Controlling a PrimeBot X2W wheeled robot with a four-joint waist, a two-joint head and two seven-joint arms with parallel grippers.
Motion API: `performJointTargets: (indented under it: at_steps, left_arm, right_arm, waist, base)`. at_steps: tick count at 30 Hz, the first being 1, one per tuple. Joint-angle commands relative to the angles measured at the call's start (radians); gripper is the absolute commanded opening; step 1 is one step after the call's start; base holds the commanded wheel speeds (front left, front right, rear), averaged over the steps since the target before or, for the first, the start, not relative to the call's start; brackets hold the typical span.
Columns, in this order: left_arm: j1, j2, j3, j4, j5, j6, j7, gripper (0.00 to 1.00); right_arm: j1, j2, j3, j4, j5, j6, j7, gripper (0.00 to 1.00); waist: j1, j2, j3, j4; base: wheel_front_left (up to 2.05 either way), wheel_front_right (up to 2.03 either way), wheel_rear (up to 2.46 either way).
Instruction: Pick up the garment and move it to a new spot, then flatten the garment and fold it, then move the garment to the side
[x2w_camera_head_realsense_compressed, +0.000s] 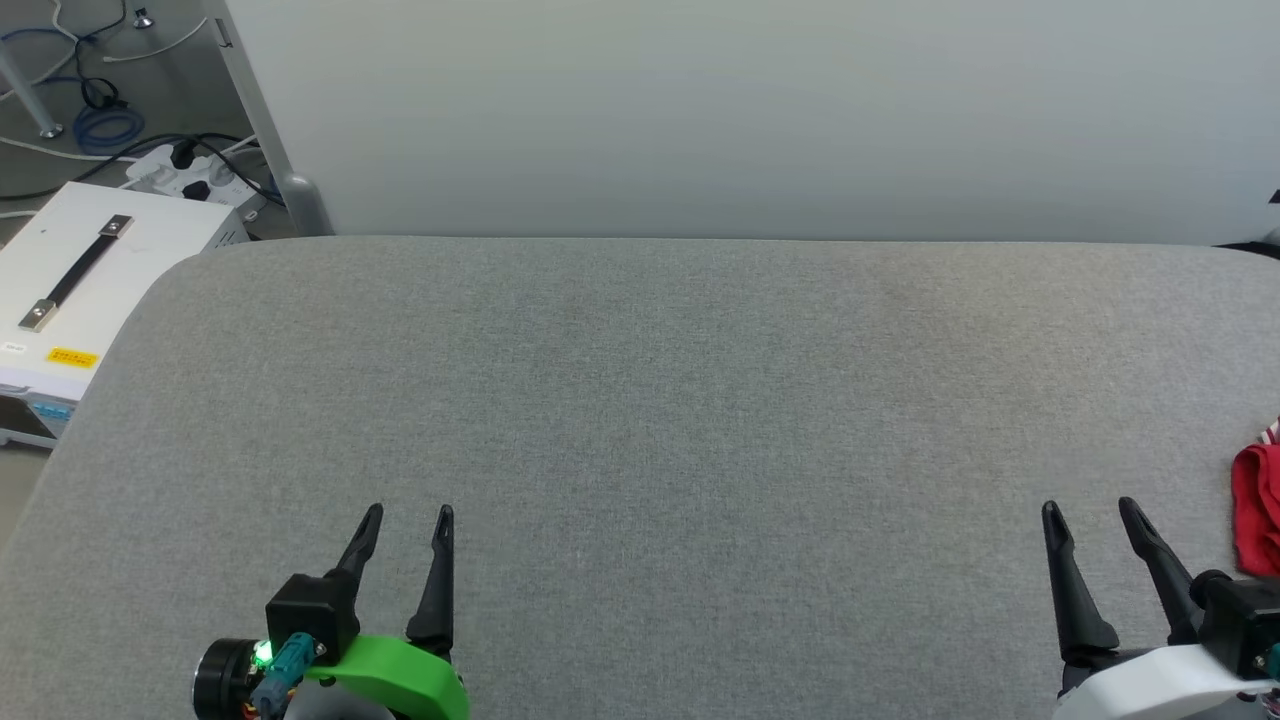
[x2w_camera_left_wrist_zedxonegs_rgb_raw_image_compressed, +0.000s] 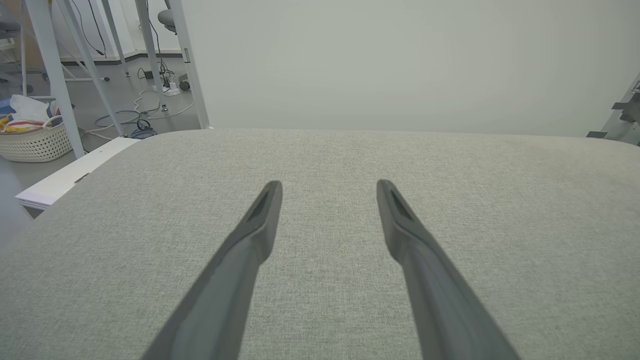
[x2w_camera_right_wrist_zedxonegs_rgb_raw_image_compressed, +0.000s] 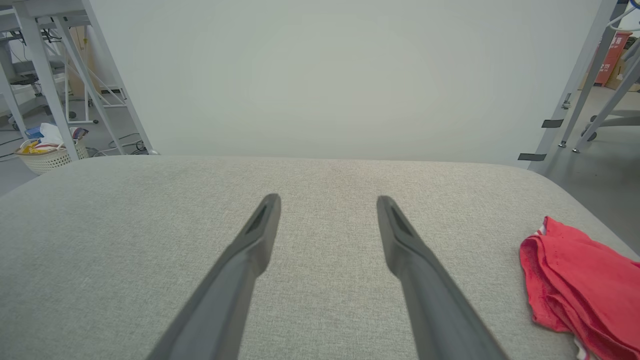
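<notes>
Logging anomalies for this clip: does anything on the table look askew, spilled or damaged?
Nothing is spilled or damaged. The one untidy thing is the garment, lying in loose, uneven layers near the right edge of the gray table. The left hand and right hand are open and empty.

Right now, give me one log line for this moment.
left gripper open, empty | right gripper open, empty | jersey on table, far right, not held

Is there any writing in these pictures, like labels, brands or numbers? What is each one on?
Nothing here can be read.
Yellow sticker on the white box: dark print, too small to read.
Red sign past the table's far right corner: pale marks, too blurred to read.
Red jersey: no letters or numbers on the bunched part that shows.
</notes>
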Motion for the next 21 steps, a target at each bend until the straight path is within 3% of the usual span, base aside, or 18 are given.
performJointTargets:
  at_steps: [1, 21]
  left_arm:
    - [0.000, 0.000, 0.000, 0.000, 0.001, 0.000, 0.001, 0.00]
    - [0.000, -0.021, 0.027, -0.030, 0.039, -0.002, 0.038, 0.00]
  right_arm:
    - [0.000, 0.000, 0.000, 0.001, 0.000, 0.000, 0.000, 0.00]
    - [-0.027, 0.003, 0.008, 0.028, -0.022, -0.001, 0.004, 0.00]
  waist:
    - [0.0000, 0.0000, 0.000, 0.000]
    - [0.0000, 0.0000, 0.003, -0.006]
  base:
    - [0.00, 0.00, 0.00]
    - [0.00, 0.00, 0.00]
